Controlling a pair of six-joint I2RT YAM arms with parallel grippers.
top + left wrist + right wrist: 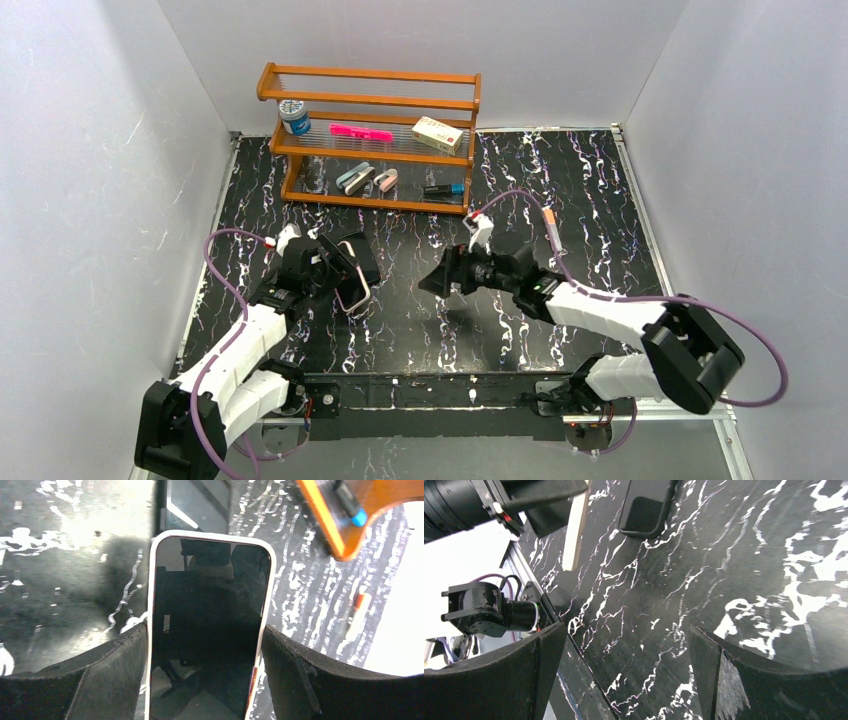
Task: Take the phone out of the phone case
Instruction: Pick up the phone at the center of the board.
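My left gripper is shut on a phone with a white rim, holding it by its long edges above the table. In the left wrist view the phone shows a dark glossy screen, a white surround and a red tint at its lower edge, between the fingers. A flat black glossy slab lies just beyond it, also in the left wrist view and the right wrist view; I cannot tell whether it is a case or a phone. My right gripper is open and empty over the table.
A wooden rack with small items stands at the back; its corner shows in the left wrist view. A pen lies behind the right arm. White walls enclose the marbled black table.
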